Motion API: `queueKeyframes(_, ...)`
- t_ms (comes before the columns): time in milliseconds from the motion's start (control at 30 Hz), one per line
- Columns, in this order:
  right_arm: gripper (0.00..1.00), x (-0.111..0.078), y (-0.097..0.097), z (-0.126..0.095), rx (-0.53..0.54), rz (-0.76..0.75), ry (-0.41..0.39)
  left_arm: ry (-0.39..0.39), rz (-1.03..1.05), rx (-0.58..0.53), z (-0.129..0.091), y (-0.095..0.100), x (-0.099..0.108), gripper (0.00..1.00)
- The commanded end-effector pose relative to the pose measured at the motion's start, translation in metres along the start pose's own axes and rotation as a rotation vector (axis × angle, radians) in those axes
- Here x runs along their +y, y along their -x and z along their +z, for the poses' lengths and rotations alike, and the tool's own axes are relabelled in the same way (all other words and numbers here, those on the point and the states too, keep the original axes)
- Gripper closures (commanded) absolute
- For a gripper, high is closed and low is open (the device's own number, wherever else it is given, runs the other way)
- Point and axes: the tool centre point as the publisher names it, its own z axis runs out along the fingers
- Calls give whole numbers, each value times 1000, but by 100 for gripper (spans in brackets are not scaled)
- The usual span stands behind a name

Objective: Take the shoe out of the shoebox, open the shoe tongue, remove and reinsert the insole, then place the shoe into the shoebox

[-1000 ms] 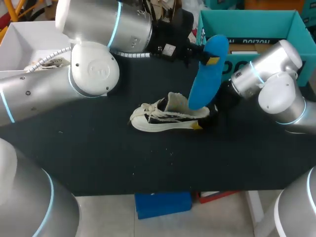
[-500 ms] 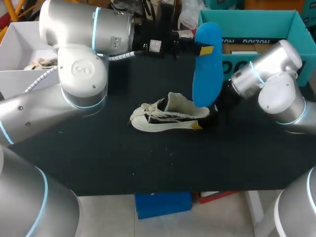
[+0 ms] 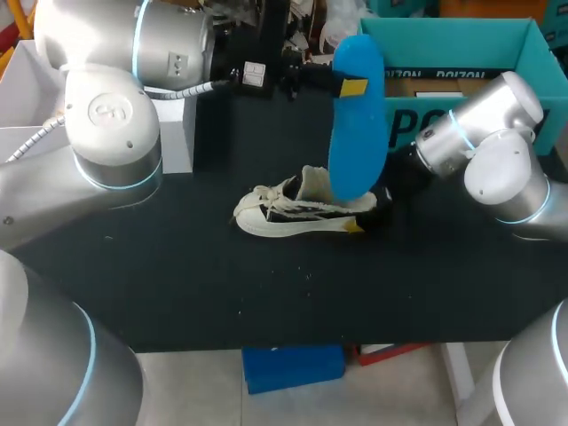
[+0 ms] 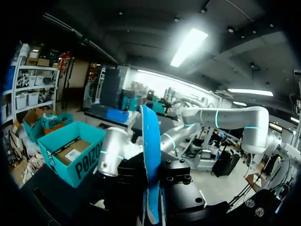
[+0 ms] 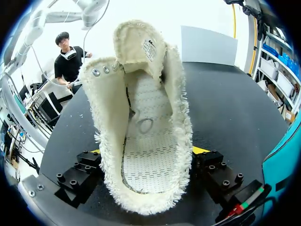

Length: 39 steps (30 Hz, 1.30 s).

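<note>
A cream canvas shoe (image 3: 297, 213) stands on its sole on the black table, toe to the left, tongue pulled open. My right gripper (image 3: 380, 206) is at its heel; in the right wrist view the shoe (image 5: 146, 127) fills the gap and both fingers press its frayed sides, with my right gripper (image 5: 148, 151) shut on it. The shoe's inside shows bare lining. My left gripper (image 3: 342, 85) holds the blue insole (image 3: 357, 124) by its upper end, hanging upright over the shoe's opening. The insole (image 4: 151, 160) stands edge-on between the left gripper's (image 4: 155, 190) jaws.
The teal shoebox (image 3: 448, 35) stands open at the back right, behind my right arm; it also shows as the shoebox (image 4: 70, 155). A white box (image 3: 35, 75) sits at the back left, under my left arm.
My left arm has swung to the left and carried the blue insole a little left, now more upright over the shoe. The shoe and the right gripper have stayed put.
</note>
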Motion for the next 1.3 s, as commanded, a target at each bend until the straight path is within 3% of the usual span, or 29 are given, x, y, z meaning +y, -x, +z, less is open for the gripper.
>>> queueKeyframes(33, 100, -3, 1, 5, 0, 2, -4, 18, -3, -13, -18, -10, 3, 100)
queueKeyframes(500, 100, -3, 1, 5, 0, 2, -4, 26, 16, -14, -34, -33, 3, 100)
queueKeyframes(1033, 100, -3, 0, 4, 4, -2, -26, 13, 13, -33, -40, -35, 5, 100)
queueKeyframes(1067, 71, -3, 0, 3, 3, -3, -39, 13, 13, -33, -40, -35, 5, 100)
queueKeyframes(1100, 8, -3, 0, 2, 1, -3, -46, 13, 13, -33, -40, -35, 5, 100)
queueKeyframes(1133, 0, -4, -1, 0, -4, -3, -52, 13, 13, -33, -40, -35, 5, 100)
queueKeyframes(1300, 0, -5, -3, -14, -36, -9, -124, 13, 13, -33, -40, -35, 5, 100)
